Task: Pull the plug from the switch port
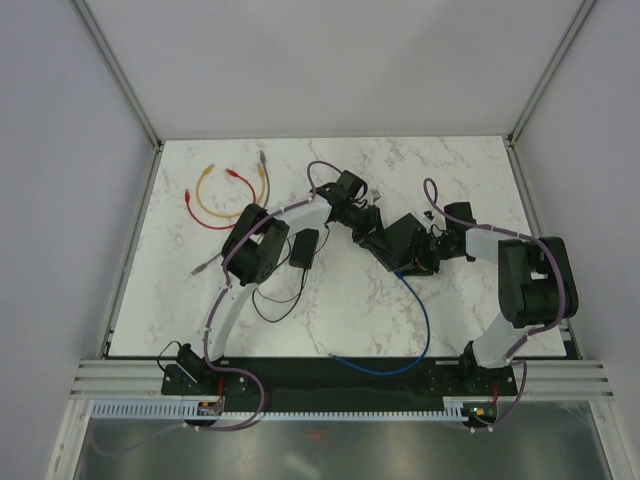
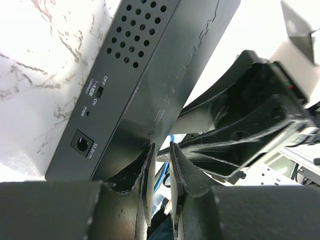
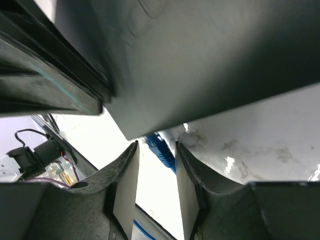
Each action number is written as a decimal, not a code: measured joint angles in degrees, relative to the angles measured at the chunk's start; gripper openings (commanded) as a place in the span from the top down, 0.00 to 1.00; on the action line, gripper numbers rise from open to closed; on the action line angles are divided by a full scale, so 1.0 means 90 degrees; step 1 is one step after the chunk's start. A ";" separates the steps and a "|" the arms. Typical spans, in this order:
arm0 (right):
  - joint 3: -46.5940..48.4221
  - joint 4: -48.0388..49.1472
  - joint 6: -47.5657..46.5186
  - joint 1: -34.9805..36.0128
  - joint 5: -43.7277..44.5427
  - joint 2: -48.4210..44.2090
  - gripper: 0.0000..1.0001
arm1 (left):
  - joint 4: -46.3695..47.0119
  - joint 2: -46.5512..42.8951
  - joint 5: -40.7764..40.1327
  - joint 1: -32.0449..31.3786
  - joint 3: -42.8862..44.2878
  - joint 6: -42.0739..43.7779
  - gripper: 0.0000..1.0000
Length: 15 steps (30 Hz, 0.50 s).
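**A:** Was there any writing you could read?

**B:** Yes, on the back panel of the switch (image 2: 190,65), seen from the left wrist. It had "OFF" and "ON" beside a small slider (image 2: 100,92) and "PWR" next to a tiny hole. There was also a voltage mark by the round power socket (image 2: 80,143), but the digits were too small for me to vouch for. A bracketed line under OFF and ON was unreadable. Raised lettering ran along the top face, and I could not make that out either.

**A:** Where was the switch?

**B:** It sat right of the middle of the marble table (image 1: 450,170), between the two grippers and turned at an angle to the table's edges.

**A:** Was anything plugged into it?

**B:** A blue cable (image 1: 424,325) ran from its near edge down to the table's front. The sockets were hidden, so I could not tell whether the cable's end sat in one.

**A:** And the fingers?

**B:** The left gripper (image 2: 161,150) had its fingers nearly together, with only a thin gap and the tips at a corner of the switch. I could not tell whether they pinched anything. The right gripper (image 3: 156,145) had its fingers apart under another corner. The blue cable was in that gap with light showing on one side of it — not clamped.

**A:** Anything else on the table?

**B:** A power brick (image 1: 305,247) with a thin black cord lay just beside the left arm, and loose cables (image 1: 200,195) lay at the far left.
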 measured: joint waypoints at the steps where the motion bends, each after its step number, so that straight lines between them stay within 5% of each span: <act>1: -0.0039 0.0007 -0.0010 0.0010 0.0039 -0.0019 0.58 | 0.0000 0.0002 0.0002 0.0002 0.0000 0.0002 0.75; 15: -0.0049 -0.0041 0.0032 0.0032 -0.0002 0.0068 0.61 | -0.0017 0.0002 0.0005 0.0005 0.0000 0.0005 0.77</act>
